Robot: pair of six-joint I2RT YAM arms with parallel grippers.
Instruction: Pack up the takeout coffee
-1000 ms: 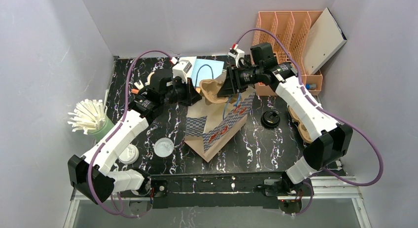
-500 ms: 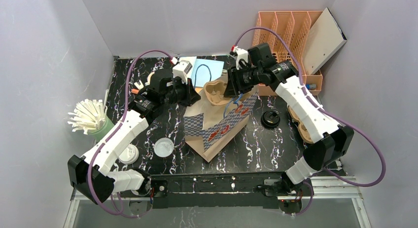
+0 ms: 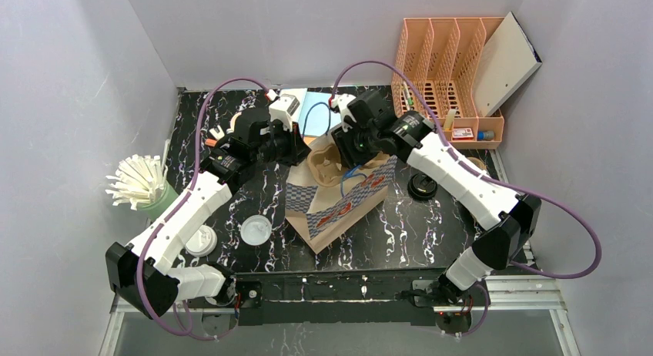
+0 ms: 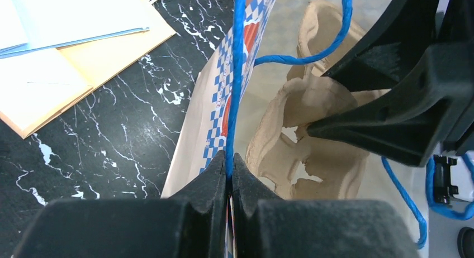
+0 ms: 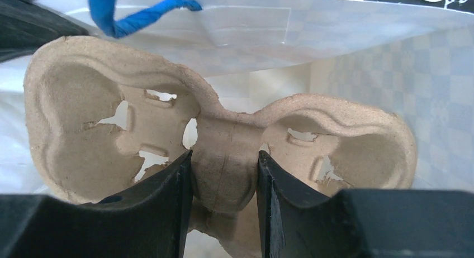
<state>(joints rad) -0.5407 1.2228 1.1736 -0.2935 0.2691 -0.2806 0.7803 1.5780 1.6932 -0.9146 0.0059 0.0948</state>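
At the bag mouth: both grippers clamped

left gripper is pressed together on the blue cord handle of the checkered paper bag. right gripper pinches the centre bridge of a two-cup pulp carrier inside the bag opening. dark round item sits on the table, right of and nearer than the right gripper, outside the bag. Possibly the takeout coffee, too small to tell.

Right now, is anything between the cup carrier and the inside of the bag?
Yes, the bag's near blue handle hangs inward there. The right tool holds the carrier at the open mouth of the bag; the left tool pinches its other blue handle.
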